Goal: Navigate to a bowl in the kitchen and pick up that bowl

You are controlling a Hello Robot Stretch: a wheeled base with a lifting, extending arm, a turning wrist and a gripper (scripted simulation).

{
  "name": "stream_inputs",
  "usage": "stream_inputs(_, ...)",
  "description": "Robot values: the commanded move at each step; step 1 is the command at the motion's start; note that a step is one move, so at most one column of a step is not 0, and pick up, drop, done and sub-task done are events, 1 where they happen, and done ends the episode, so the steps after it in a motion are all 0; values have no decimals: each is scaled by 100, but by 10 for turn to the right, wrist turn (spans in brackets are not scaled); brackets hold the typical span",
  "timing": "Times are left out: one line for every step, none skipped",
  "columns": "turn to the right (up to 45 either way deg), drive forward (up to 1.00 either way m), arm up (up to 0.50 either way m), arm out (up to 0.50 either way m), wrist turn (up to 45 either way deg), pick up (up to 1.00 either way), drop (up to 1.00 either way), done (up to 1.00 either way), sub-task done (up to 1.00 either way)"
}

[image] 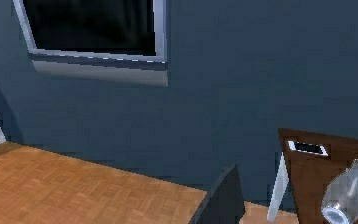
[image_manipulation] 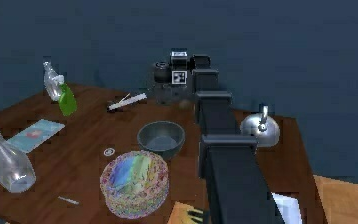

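At the near edge of the dark wooden table [image_manipulation: 82, 168] you have a round dish banded in many colours [image_manipulation: 134, 183]. A clear glass flask [image_manipulation: 7, 165] stands toward the table's left end in the arm side view. Your arm [image_manipulation: 227, 150], a dark square bar, rises over that near edge and reaches across the table.

Around the table's middle sits the bowl [image_manipulation: 161, 137], grey-blue and upright, just beyond the dish and just left of the arm. A pale blue flat thing [image_manipulation: 34, 134] lies on the table's left part. A silver kettle [image_manipulation: 259, 125] stands on its right part, on the arm's other side.

Toward the table's far edge you find the gripper [image_manipulation: 165, 78]. The bowl lies nearer than its fingers, almost straight below them in the picture, with bare tabletop showing between. Tabletop lies behind the gripper's end, so you cannot tell whether it holds anything. A green bottle [image_manipulation: 65, 98], a clear bottle [image_manipulation: 51, 75] and a thin pale stick [image_manipulation: 127, 101] also stand toward that far edge.

In the forward view, a dark chair back [image: 222, 200] stands beside the table's corner over wood floor [image: 67, 185], and a flat phone-like thing [image: 308, 149] lies on the table. Beyond the table, a window [image: 92, 30] is set in the blue wall [image: 237, 90].
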Motion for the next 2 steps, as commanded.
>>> stream_inputs(0,0,0,0,330,0,0,0,0)
stream_inputs(0,0,-24,0,0,0,0,0,0)
